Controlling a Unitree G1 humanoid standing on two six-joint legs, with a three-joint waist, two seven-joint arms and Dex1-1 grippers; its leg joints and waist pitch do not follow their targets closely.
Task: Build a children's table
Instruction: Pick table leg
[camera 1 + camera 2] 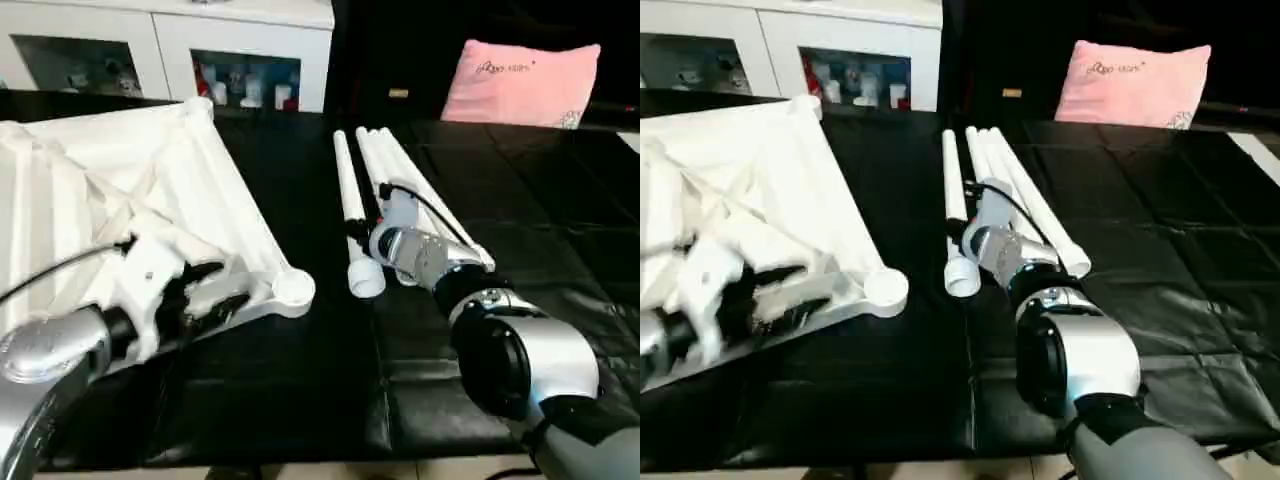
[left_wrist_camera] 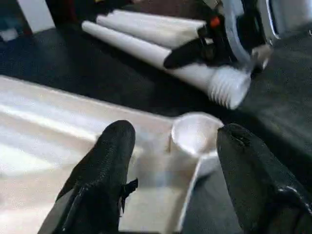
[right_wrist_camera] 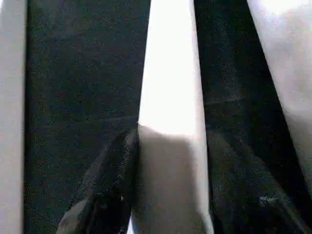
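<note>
The white tabletop [image 1: 120, 190] lies ribbed side up on the left of the black surface. Its near round corner socket [image 1: 293, 288] points toward the middle. My left gripper [image 1: 215, 290] hovers open over the rim beside that socket [image 2: 195, 134], one finger [image 2: 109, 161] on each side of it. Several white tube legs [image 1: 400, 170] lie side by side at the centre right. My right gripper [image 1: 362, 232] is shut on the leftmost leg [image 1: 347, 190] just behind its threaded end [image 1: 365, 278]. In the right wrist view that leg [image 3: 168, 97] runs between the two black fingers [image 3: 112, 185].
A white glass-doored cabinet [image 1: 240, 50] stands behind the table at the back left. A pink pillow [image 1: 520, 85] sits at the back right. The black quilted cover [image 1: 300, 380] stretches between the tabletop and the front edge.
</note>
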